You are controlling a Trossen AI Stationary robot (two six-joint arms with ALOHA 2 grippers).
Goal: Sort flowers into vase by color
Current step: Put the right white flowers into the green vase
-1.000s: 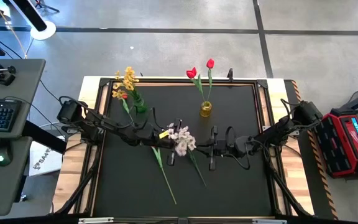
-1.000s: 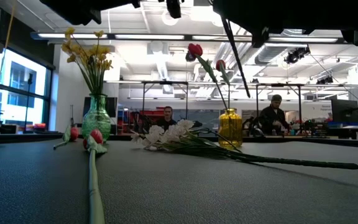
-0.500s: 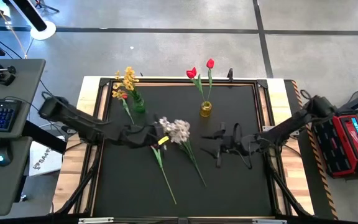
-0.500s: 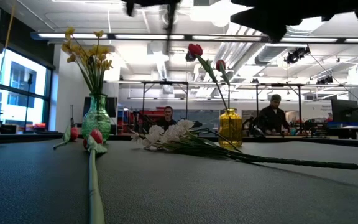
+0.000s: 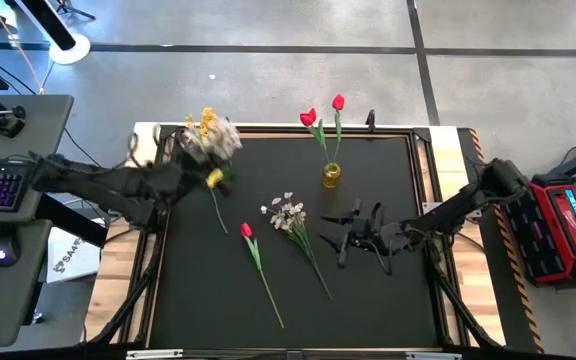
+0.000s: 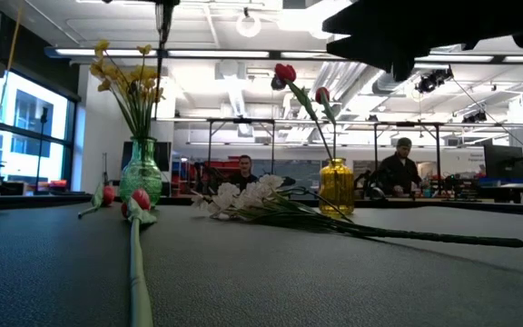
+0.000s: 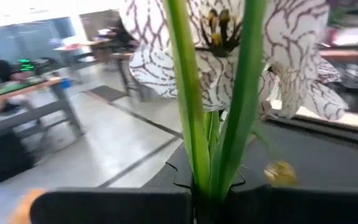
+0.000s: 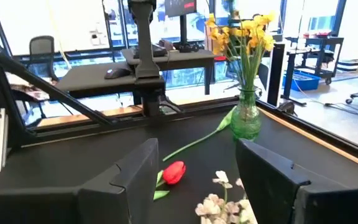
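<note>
Already the left gripper (image 5: 211, 178) fingers clamp a white spray (image 5: 220, 138) near the green vase (image 6: 141, 173). Swinging stems could topple that vase. Over the worktop (image 5: 388, 300), the right gripper (image 5: 351, 236) fingers are released.

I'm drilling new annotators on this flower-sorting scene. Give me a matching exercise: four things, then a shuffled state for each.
1. green vase
2. yellow vase
3. left gripper
4. right gripper

A. open, empty
B. holds red tulips
C. shut on white flower
D. holds yellow flowers

Pairs: 1-D, 2-B, 3-C, 4-A
</note>
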